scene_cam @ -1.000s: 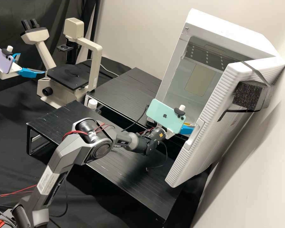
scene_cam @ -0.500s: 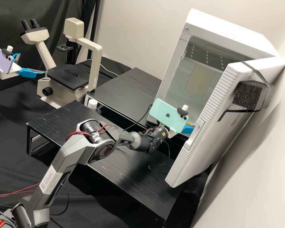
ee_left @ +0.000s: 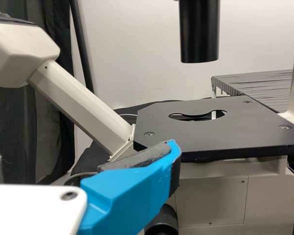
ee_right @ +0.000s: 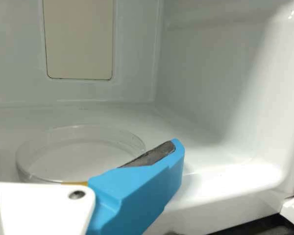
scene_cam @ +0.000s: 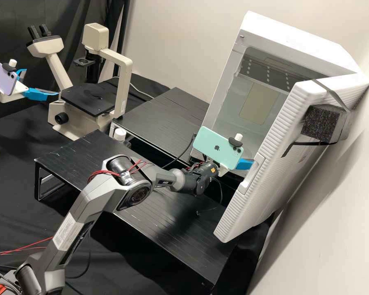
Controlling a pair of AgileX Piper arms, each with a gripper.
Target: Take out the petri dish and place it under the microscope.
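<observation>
Petri dish point(ee_right: 78, 152) lies flat on the floor of the white cabinet point(scene_cam: 270, 43), per the right wrist view; high view puts the cabinet toward 2 o'clock from frame centre. Right gripper point(scene_cam: 245, 164) sits at its opening, at roughly half past 3 from that centre, jaws parted, the near finger's dark pad bare beside the dish. From my remote station I cannot tell whether finger and dish touch. I read left gripper point(scene_cam: 42, 82) as open too, near the 9 o'clock corner of the stage point(scene_cam: 86, 98) on the microscope point(scene_cam: 123, 78).
</observation>
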